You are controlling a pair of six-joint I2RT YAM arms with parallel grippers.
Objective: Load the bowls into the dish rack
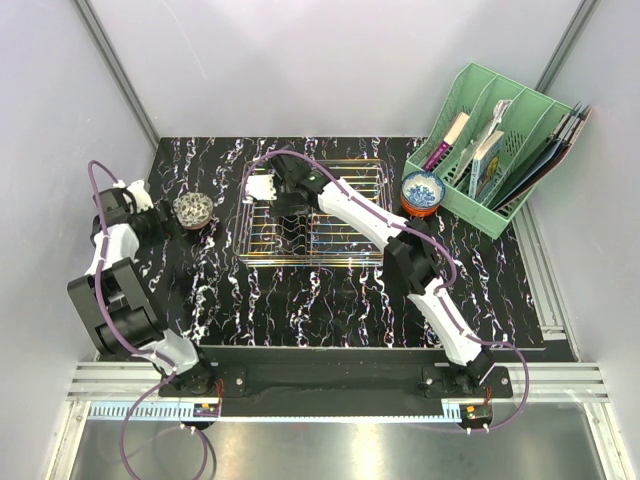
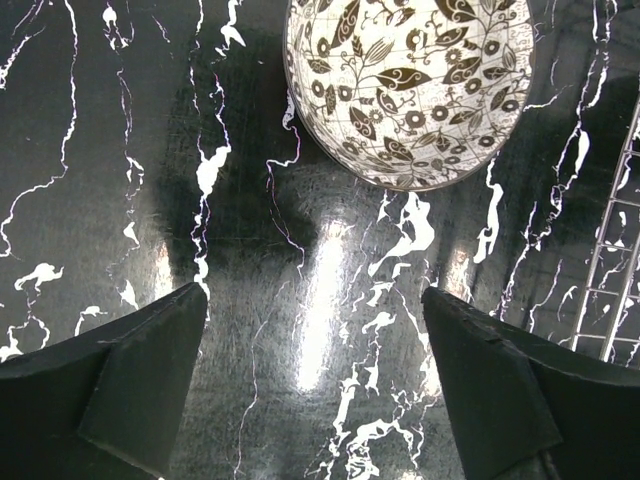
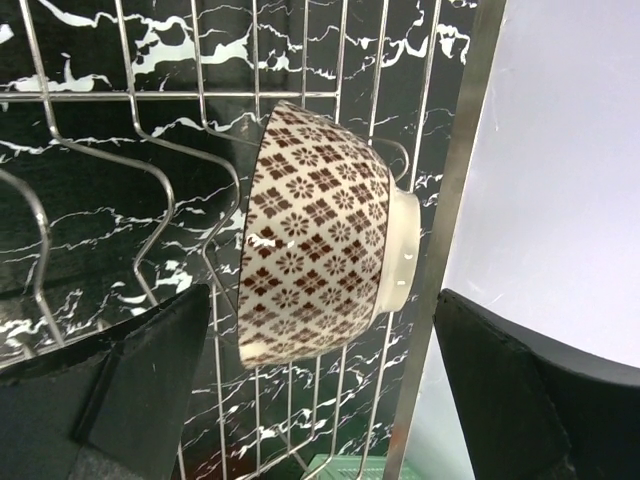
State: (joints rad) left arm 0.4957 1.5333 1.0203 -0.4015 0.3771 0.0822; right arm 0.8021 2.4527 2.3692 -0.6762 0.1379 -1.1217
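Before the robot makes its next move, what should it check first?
1. Patterned bowl sits on its side among the wires of the dish rack: ok.
2. Right pincer clear of that bowl: ok, a gap shows on each side.
3. Left pincer open: ok.
4. Floral bowl between the left pincer's jaws: not ok, it lies ahead of them.
5. Blue bowl by the green organiser easy to lift: cannot tell.

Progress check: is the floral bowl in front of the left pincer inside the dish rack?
No, the floral bowl sits on the black marbled table, with the dish rack wires off to one side.
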